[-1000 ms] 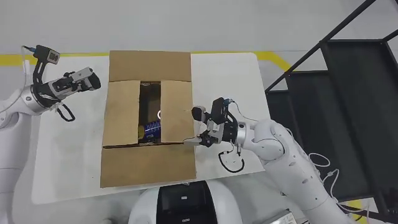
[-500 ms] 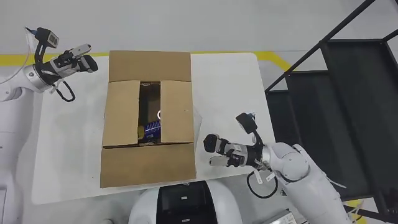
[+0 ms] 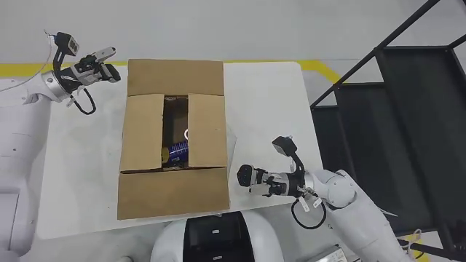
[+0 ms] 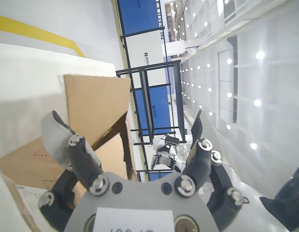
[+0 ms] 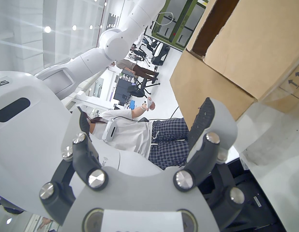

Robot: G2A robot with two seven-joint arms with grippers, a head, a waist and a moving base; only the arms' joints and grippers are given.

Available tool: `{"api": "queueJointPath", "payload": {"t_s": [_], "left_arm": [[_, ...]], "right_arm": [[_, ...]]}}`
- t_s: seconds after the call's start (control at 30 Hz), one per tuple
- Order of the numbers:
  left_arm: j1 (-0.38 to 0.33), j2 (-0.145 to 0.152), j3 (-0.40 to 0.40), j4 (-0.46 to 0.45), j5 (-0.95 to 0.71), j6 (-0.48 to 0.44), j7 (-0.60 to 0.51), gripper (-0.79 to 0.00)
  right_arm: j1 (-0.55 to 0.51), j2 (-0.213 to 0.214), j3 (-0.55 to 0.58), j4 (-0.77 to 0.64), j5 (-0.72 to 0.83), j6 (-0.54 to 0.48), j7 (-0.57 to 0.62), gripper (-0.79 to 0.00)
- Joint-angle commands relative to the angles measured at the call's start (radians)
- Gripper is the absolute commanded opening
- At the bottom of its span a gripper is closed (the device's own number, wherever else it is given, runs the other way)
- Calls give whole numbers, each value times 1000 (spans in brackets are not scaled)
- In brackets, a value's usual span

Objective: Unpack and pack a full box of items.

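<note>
A white bench (image 3: 80,167) stands on a pale floor crossed by a yellow line (image 3: 320,65), with a black stair (image 3: 393,116) to one side. The box (image 3: 175,189) sits in the middle of the bench. Its far and near flaps are folded out flat, and its two side flaps lie over the opening with a gap between them. In the top view a blue item (image 3: 177,151) shows in that gap; neither wrist view looks inside the box.

The left gripper (image 3: 111,64) hangs beside the box's far left corner, apart from it. The left wrist view has this gripper (image 4: 125,126) with jaws wide and nothing between them, and the box wall (image 4: 26,160) beyond.

The right gripper (image 3: 242,176) is near the box's near right corner, not touching. In its own view this gripper (image 5: 144,114) has its jaws wide and empty, facing past the box.
</note>
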Motion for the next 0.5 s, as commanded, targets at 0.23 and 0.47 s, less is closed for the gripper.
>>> {"api": "queueJointPath", "payload": {"t_s": [0.23,0.47], "left_arm": [[-19,-59,90,62,169,-104,249,0],[-22,-94,84,93,83,-92,181,0]], "right_arm": [[-7,7,-3,40,-22,41,-22,0],[1,5,-45,90,-30,105,-38,0]]}}
